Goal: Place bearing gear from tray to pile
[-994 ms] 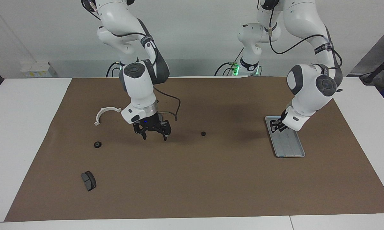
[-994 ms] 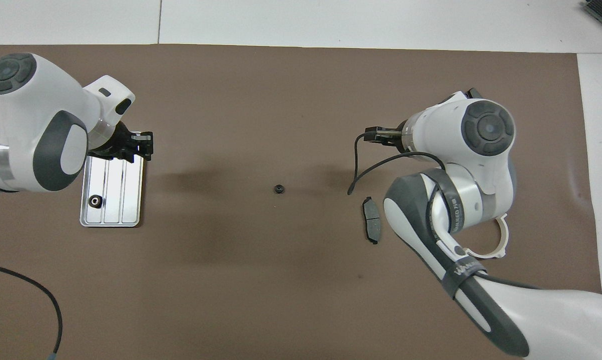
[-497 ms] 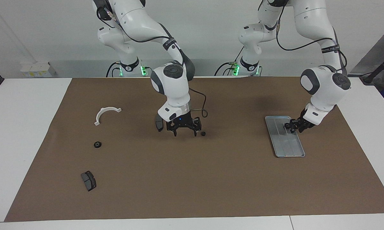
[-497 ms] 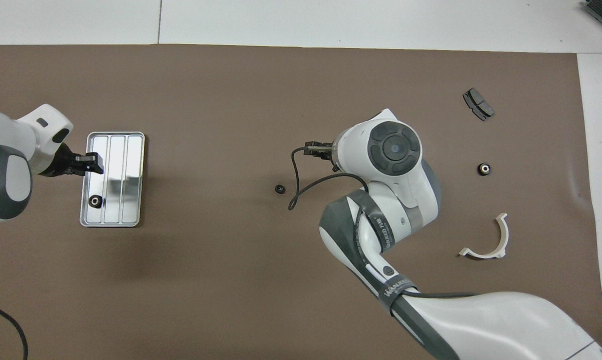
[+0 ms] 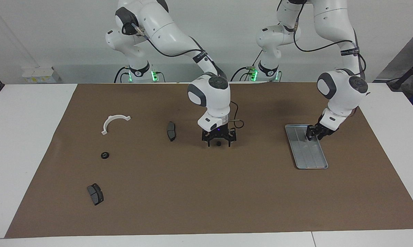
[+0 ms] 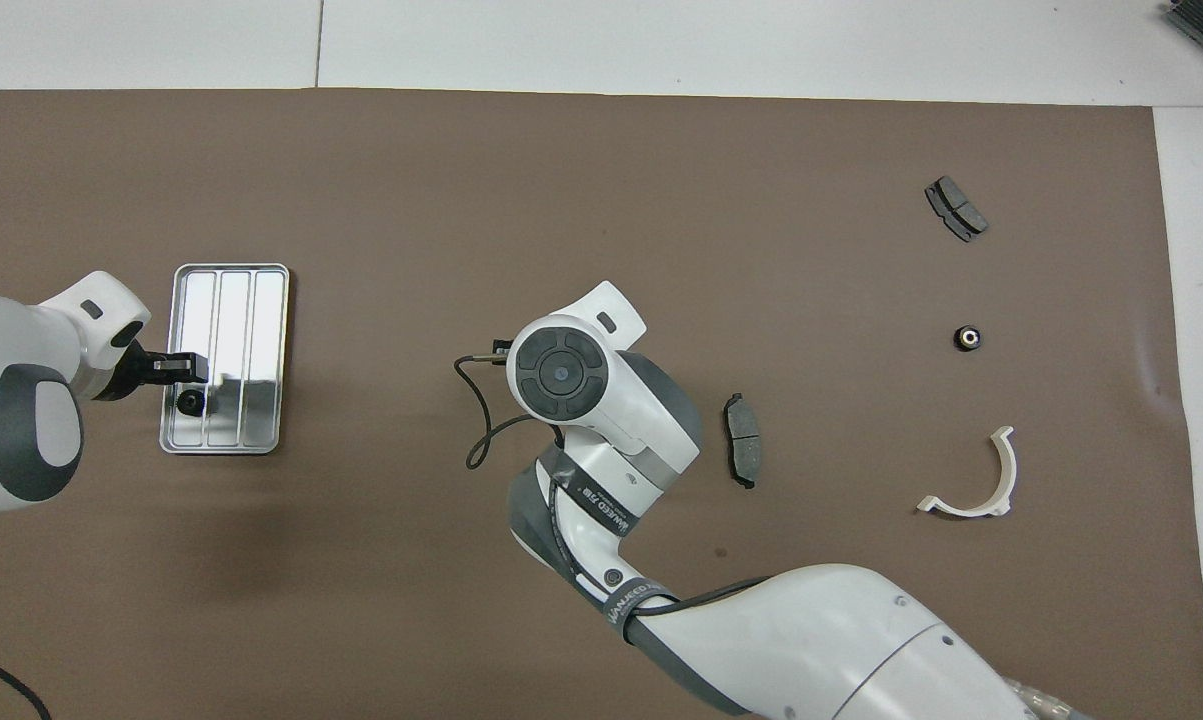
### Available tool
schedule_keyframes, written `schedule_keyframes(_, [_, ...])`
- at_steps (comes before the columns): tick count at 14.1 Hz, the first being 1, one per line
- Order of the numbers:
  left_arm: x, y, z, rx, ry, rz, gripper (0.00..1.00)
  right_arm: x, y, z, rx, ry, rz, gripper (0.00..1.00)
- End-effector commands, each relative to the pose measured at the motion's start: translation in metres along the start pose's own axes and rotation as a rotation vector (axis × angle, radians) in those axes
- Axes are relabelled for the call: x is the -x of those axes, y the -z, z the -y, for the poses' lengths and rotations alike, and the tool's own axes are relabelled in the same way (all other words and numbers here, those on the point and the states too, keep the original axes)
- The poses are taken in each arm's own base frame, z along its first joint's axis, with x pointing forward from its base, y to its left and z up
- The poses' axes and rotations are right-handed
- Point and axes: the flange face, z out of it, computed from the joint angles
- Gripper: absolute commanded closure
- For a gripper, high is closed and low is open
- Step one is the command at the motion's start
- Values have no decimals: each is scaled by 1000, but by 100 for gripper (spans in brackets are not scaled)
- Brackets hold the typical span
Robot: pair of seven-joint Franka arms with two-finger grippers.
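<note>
The silver grooved tray [image 5: 311, 157] [image 6: 251, 300] lies toward the left arm's end of the table. A black bearing gear [image 6: 191, 402] sits in it, at the end nearer the robots. My left gripper [image 5: 312, 136] [image 6: 183, 368] hangs just over that end, right beside the gear; in the facing view it hides the gear. A second small black gear [image 5: 219, 143] lies on the mat in the table's middle. My right gripper [image 5: 218, 141] stands low over it, open, one finger on either side. In the overhead view the right arm covers this gear.
A third black gear [image 5: 105, 155] [image 6: 967, 338], two dark brake pads [image 5: 171, 131] [image 5: 95, 193] and a white curved bracket [image 5: 114, 122] [image 6: 971, 480] lie on the brown mat toward the right arm's end.
My right arm swung from its end of the table to the middle and came down around the small gear. My left gripper moved along the tray toward the robots, to the gear.
</note>
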Motion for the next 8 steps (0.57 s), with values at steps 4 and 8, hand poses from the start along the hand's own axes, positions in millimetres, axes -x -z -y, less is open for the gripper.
schedule_keyframes(4, [15,1,-6,-17,-58,-8,48,14,-11,8,3,16,-13,15])
schedule_keyframes(8, [14,3,2,-28,-123,-8,48,22,-17,6,8,10,-5,33])
